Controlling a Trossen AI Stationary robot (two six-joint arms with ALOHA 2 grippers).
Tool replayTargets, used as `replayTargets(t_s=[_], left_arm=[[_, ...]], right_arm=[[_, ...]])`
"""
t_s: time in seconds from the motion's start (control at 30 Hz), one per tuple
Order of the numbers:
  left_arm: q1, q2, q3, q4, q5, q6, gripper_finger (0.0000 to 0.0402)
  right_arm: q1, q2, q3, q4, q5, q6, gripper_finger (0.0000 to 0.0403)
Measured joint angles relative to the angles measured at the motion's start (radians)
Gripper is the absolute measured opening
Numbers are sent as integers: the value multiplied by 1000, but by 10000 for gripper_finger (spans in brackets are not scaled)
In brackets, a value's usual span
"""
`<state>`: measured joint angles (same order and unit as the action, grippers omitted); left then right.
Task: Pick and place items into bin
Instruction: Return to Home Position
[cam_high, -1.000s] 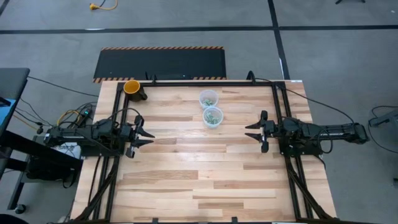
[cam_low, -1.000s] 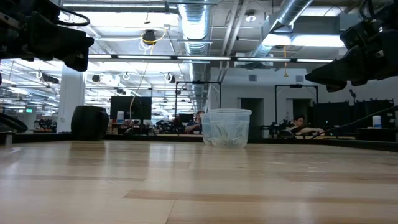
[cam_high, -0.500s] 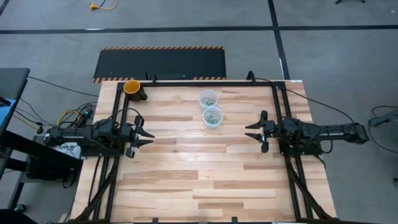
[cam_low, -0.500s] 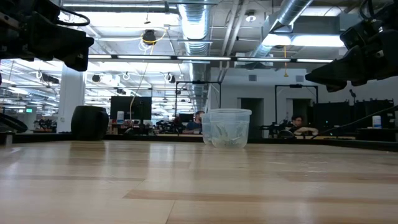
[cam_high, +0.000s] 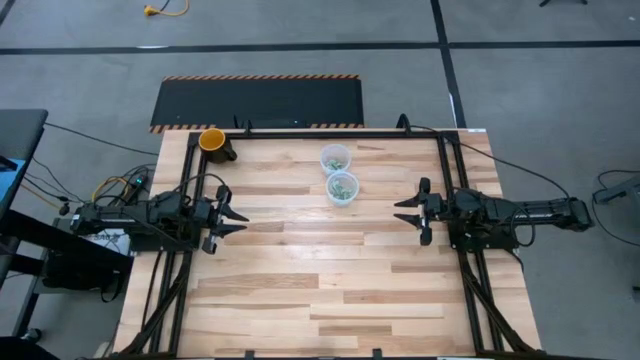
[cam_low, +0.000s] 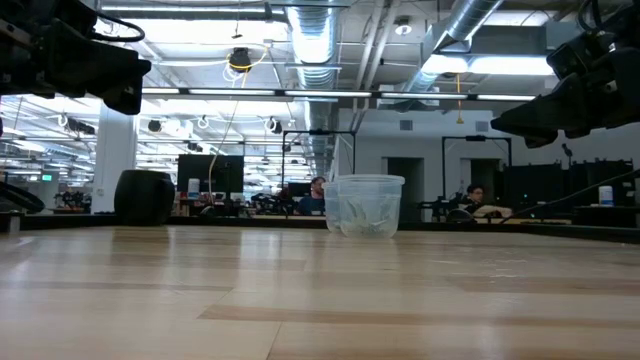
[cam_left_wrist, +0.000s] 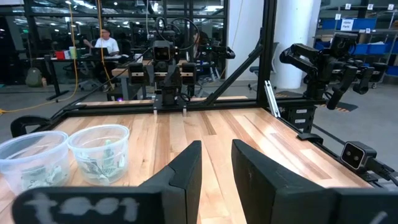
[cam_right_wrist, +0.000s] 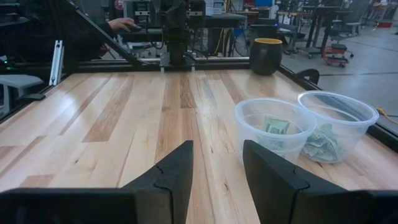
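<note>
Small green-and-white packets lie inside two clear plastic cups, the far cup (cam_high: 336, 158) and the near cup (cam_high: 342, 187), which stand side by side at the table's far middle. The packets show in the right wrist view (cam_right_wrist: 276, 128) and in the left wrist view (cam_left_wrist: 103, 163). My left gripper (cam_high: 238, 221) is open and empty, held above the table near its left edge. My right gripper (cam_high: 402, 211) is open and empty above the table near its right edge. Both point toward the middle of the table, well short of the cups.
A dark mug with a yellow inside (cam_high: 214, 142) stands at the table's far left corner. Black frame rails (cam_high: 448, 170) run along the table's left, right and far edges. Bare wood (cam_high: 320, 280) spreads between the arms and toward the near edge. People sit in the room beyond.
</note>
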<state>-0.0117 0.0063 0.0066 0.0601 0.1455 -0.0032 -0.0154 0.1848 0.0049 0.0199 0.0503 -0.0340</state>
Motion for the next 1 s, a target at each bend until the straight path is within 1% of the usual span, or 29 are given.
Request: replayTargets(t_s=[1.0], left_arm=[[0,0,0,0,0,0,77]], right_arm=[[0,0,0,0,0,0,134]])
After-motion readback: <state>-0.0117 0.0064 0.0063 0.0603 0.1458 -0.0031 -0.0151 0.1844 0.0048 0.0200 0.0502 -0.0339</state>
